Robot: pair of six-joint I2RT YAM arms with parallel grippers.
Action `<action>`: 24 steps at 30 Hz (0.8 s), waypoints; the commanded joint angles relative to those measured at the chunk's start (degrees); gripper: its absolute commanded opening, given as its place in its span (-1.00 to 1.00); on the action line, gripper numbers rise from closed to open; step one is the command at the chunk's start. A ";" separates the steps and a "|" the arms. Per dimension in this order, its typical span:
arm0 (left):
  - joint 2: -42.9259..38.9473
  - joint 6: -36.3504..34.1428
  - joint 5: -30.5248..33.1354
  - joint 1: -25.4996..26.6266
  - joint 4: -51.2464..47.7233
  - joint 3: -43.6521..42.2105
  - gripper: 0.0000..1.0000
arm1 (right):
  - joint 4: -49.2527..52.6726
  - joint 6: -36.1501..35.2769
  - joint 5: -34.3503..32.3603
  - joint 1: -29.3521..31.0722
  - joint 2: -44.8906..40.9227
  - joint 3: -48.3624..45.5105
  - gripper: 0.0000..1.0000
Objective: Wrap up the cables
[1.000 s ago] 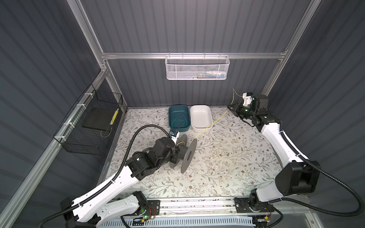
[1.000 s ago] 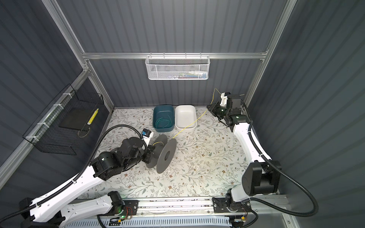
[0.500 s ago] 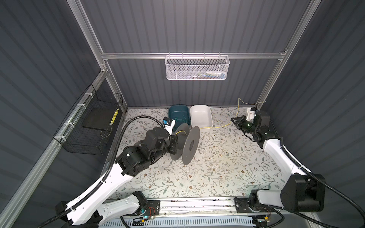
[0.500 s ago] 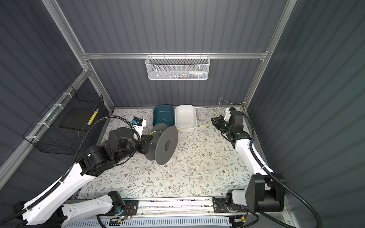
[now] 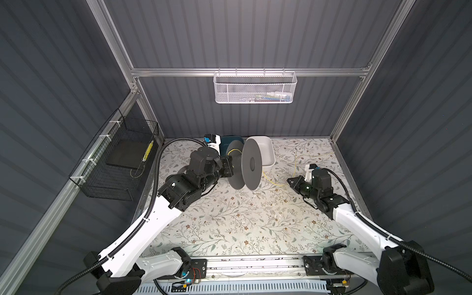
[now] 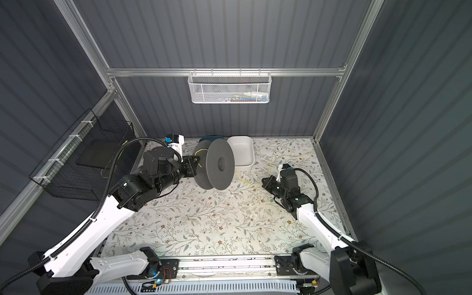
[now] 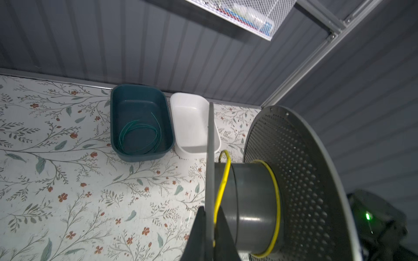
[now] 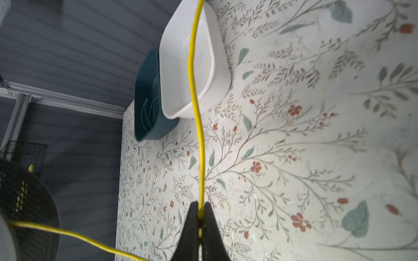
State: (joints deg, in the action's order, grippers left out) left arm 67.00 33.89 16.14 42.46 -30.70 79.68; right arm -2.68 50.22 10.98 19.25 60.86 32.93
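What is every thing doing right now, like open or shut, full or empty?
left hand, shut on one disc of the spool
right hand, shut on the yellow cable
spool, discs upright, a few yellow turns on its core
yellow cable, partly wound, sagging from spool to right hand
green cable, coiled loose in the teal tub
white tub, empty
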 commanded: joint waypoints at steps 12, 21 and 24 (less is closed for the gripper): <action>14.19 5.29 15.61 -0.62 8.94 4.55 -1.00 | 11.88 -3.16 -20.07 25.89 -10.61 12.40 -1.00; 18.25 4.01 11.96 0.37 6.57 3.05 -1.00 | 10.15 -9.25 -18.05 31.73 -1.76 26.65 -1.00; 17.53 2.65 10.95 1.75 6.78 -0.42 -1.00 | 10.28 -12.12 -16.94 31.73 1.49 31.13 -1.00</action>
State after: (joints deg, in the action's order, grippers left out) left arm 85.17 38.63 26.68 43.31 -25.78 81.08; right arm 8.99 42.37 -7.75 50.41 61.45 59.90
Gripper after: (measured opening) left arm 0.086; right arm 0.044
